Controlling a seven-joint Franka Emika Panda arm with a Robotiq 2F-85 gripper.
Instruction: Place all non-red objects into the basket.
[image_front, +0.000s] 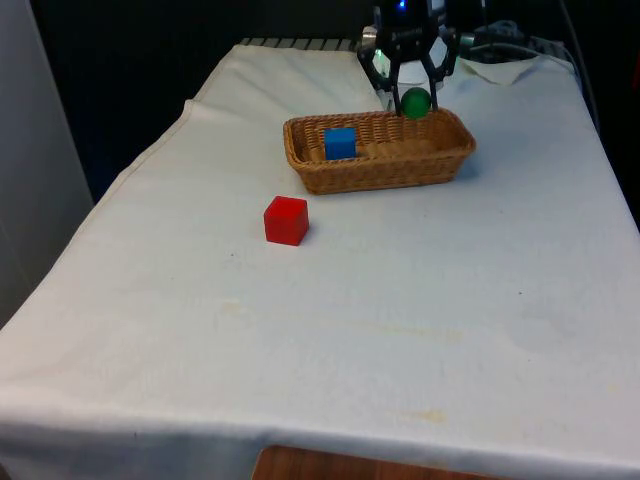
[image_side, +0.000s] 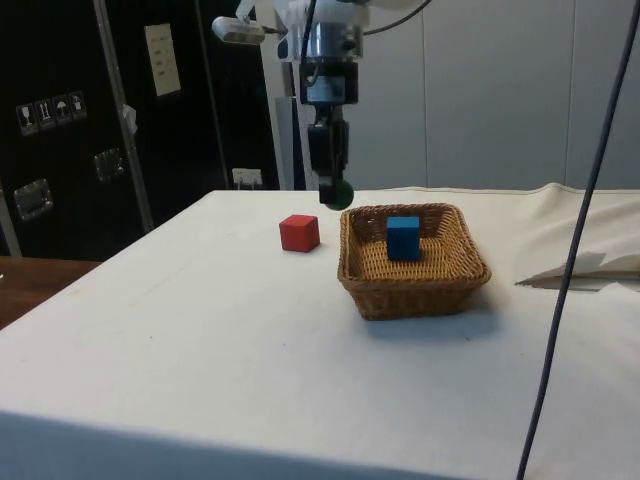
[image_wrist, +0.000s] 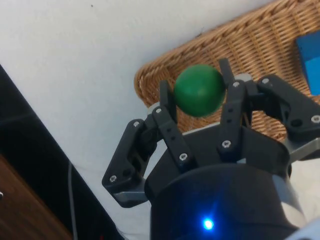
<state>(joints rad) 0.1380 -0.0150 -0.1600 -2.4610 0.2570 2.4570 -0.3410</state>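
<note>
Front view, near to far:
near cloth: bare white cloth (image_front: 330, 350) across the whole near half, nothing to snag on.
red cube (image_front: 286, 220): sits on the cloth just near of the basket, towards the front view's left. Red, so it stays out. Well apart from the gripper.
basket (image_front: 370, 178): wicker, long axis runs left-right in the front view. Open top, low walls.
blue cube (image_front: 340, 143): inside the basket, in its left part. Judged done.
green ball (image_front: 415, 102): clamped between the two fingers, held above the basket's near rim near its right end. Side view puts the ball (image_side: 337, 193) over the rim edge rather than clearly over the floor. In the wrist view the ball (image_wrist: 199, 90) hangs over the rim's weave.
gripper (image_front: 414, 100): closed on the green ball, pointing down, fingers (image_wrist: 168, 107) on opposite sides of it.
key relation: basket floor lies just far of and below the ball; a short shift towards the far side should centre it.
risk: dropped from here, the ball may hit the rim and roll off the near side. It is round, so it rolls freely.
room: right part of the basket is free, blue cube well clear of the drop spot.
progress: judged last non-red item, only the release left.
</note>
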